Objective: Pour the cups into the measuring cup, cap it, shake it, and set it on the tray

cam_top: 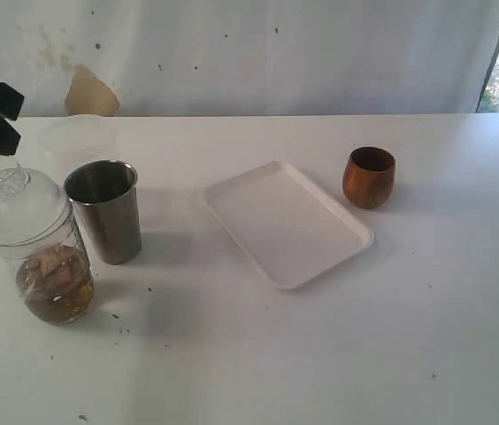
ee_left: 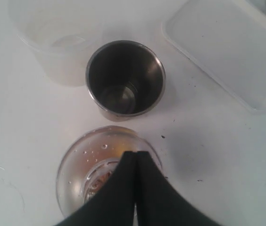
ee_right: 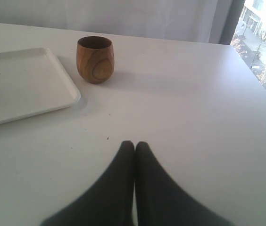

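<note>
Figuring the risky bit is the grab on the measuring cup (cam_top: 33, 239). It's by the left edge of the tabletop toward the front, domed lid on, brownish stuff in the bottom. Left jaws are pinched fully shut and hang right over that lid. Right jaws are shut too, over bare tabletop and well apart from the wooden cup (cam_top: 369, 177).

If the left arm drops in closed like that, it just pokes the lid and could tip the cup into the steel tumbler (cam_top: 105, 212) standing just beside it. The dome has droplets on it and looks slick to me, so a weak pinch might slide during the shake. I can't tell if the lid is seated all the way, so it could pop off. The tray (cam_top: 285, 221) lies mid-tabletop beyond the tumbler, so a low carry could clip that rim.
</note>
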`<state>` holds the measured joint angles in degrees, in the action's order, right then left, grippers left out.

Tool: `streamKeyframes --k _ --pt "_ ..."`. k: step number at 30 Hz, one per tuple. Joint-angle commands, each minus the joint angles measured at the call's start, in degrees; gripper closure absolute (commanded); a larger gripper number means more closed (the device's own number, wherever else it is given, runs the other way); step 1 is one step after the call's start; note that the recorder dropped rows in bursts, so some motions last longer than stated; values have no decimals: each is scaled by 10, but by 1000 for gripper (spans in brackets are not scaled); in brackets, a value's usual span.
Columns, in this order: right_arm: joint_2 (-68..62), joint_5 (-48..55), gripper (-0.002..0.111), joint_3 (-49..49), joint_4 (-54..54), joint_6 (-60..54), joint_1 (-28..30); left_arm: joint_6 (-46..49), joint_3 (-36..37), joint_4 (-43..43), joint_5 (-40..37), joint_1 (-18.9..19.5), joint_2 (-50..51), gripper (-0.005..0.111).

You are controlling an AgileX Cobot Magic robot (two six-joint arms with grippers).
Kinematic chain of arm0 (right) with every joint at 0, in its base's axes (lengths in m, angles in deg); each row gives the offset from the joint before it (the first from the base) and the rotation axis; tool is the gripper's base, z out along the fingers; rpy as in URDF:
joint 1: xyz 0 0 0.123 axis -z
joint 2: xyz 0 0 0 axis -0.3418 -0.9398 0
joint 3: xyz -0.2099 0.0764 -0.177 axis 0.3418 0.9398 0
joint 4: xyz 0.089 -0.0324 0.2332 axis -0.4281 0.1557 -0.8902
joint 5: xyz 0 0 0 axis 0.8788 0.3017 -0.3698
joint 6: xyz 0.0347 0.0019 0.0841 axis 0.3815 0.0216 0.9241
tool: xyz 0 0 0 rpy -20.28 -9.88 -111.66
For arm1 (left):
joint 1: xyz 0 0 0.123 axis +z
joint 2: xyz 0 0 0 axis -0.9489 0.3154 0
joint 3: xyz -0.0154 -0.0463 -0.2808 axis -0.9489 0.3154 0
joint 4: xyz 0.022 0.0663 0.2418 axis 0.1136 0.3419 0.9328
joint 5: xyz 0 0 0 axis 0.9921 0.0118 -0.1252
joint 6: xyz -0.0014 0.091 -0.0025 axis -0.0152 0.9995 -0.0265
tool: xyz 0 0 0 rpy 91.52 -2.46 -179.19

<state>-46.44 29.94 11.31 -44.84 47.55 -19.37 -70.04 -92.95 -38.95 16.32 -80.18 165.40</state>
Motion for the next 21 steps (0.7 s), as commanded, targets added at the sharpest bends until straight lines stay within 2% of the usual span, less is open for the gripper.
streamKeyframes --k 1,14,21 --pt "3 -1 108 4 5 0 4 2 3 -8 -4 -2 8 107" --pt "3 -1 108 4 5 0 4 3 3 -25 -5 -2 29 107" --pt "3 -1 108 4 5 0 4 17 3 -32 -32 -2 30 107"
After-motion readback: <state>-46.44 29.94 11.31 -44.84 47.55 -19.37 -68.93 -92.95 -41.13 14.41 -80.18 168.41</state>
